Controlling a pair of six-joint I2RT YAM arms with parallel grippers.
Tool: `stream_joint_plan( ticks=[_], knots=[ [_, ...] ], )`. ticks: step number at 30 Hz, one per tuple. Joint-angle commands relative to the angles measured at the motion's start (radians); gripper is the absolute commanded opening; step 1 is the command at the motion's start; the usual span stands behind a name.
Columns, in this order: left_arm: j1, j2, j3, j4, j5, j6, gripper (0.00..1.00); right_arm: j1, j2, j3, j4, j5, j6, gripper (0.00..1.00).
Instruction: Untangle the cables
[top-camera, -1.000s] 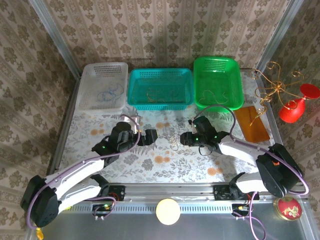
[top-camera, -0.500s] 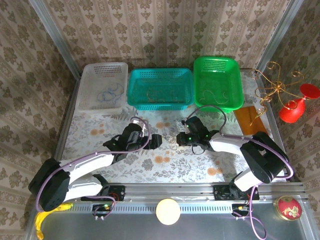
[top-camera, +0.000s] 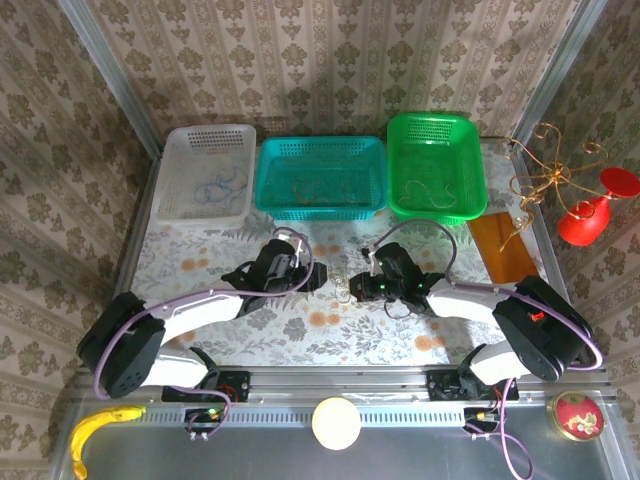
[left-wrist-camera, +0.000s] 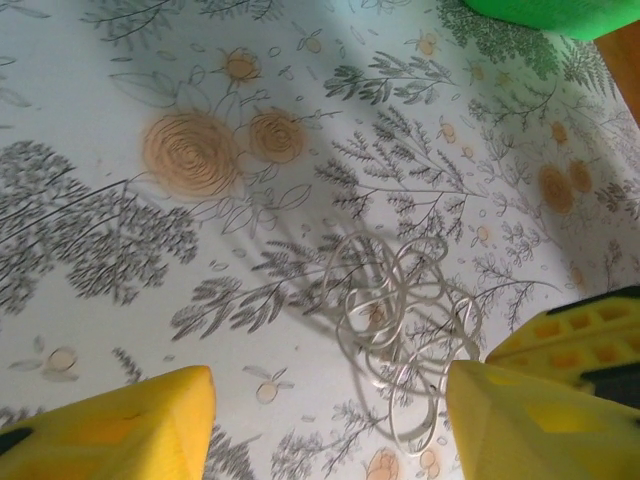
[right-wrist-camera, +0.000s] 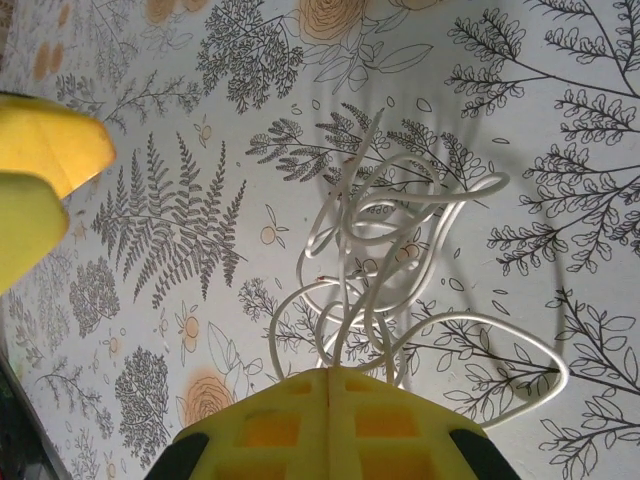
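On the floral cloth (left-wrist-camera: 100, 90), thin pale cables (left-wrist-camera: 395, 320) lie looped together.

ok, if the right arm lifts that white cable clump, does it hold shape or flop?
Probably flops: the cables are thin strands lying in loose, uneven loops on the table. Likely comes up as one clump, since the loops cross each other many times. Looks light, so a push would probably drag it, not roll it.

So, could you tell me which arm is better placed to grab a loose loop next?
Left, probably. The right pincer is shut on the cables, anchoring one edge. The left pincer is open, with the tangle lying just ahead of it, so it is free to take a loop.
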Motion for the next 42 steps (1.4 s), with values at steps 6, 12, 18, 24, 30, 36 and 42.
stream_joint_plan(
  ticks=[6, 12, 18, 24, 30, 36, 42],
  knots=[
    [-0.029, 0.154, 0.113, 0.054, 0.073, 0.052, 0.58, 0.001, -0.024, -0.022, 0.018, 0.022, 0.015, 0.0],
    [-0.076, 0.168, 0.086, 0.094, 0.055, 0.039, 0.61, -0.017, -0.151, -0.034, -0.101, 0.101, 0.005, 0.09],
    [-0.141, 0.141, 0.077, 0.059, 0.016, 0.1, 0.65, -0.085, -0.266, -0.054, -0.212, 0.13, 0.001, 0.37],
    [-0.213, 0.182, 0.193, -0.128, -0.057, 0.25, 0.61, -0.127, -0.318, -0.061, -0.257, 0.124, -0.006, 0.56],
    [-0.241, 0.263, 0.303, -0.224, -0.1, 0.32, 0.56, -0.137, -0.326, -0.075, -0.254, 0.114, 0.0, 0.57],
    [-0.24, 0.309, 0.317, -0.221, -0.101, 0.327, 0.53, -0.138, -0.337, -0.089, -0.245, 0.105, 0.009, 0.57],
    [-0.237, 0.339, 0.296, -0.189, -0.089, 0.319, 0.45, -0.14, -0.326, -0.085, -0.241, 0.097, 0.01, 0.57]
  ],
)
